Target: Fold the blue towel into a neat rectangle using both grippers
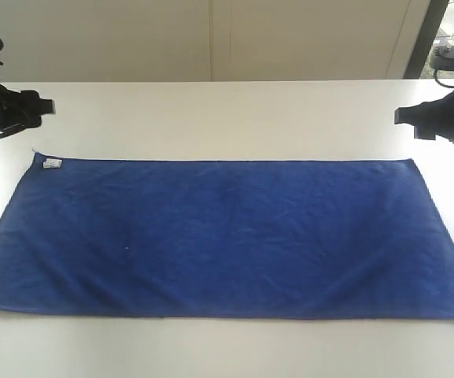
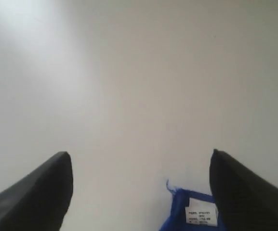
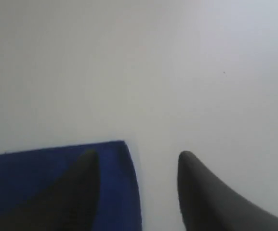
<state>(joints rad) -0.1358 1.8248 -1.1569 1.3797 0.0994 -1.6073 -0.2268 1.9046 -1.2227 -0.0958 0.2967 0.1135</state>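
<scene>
The blue towel [image 1: 227, 236] lies spread flat as one long rectangle on the white table [image 1: 227, 118]. Its small white label [image 1: 52, 164] sits at the far left corner. My left gripper [image 1: 49, 105] hovers above the table just beyond that corner, open and empty; the left wrist view shows the towel's corner [image 2: 189, 211] and label [image 2: 201, 215] beside one finger. My right gripper [image 1: 400, 116] hangs over the far right corner, open and empty. In the right wrist view the towel's corner [image 3: 114, 163] lies below, with one finger over the cloth and the other over bare table.
A pale wall [image 1: 211, 39] runs behind the table's far edge. A dark window frame [image 1: 423, 35] stands at the back right. Bare white table surrounds the towel on all sides.
</scene>
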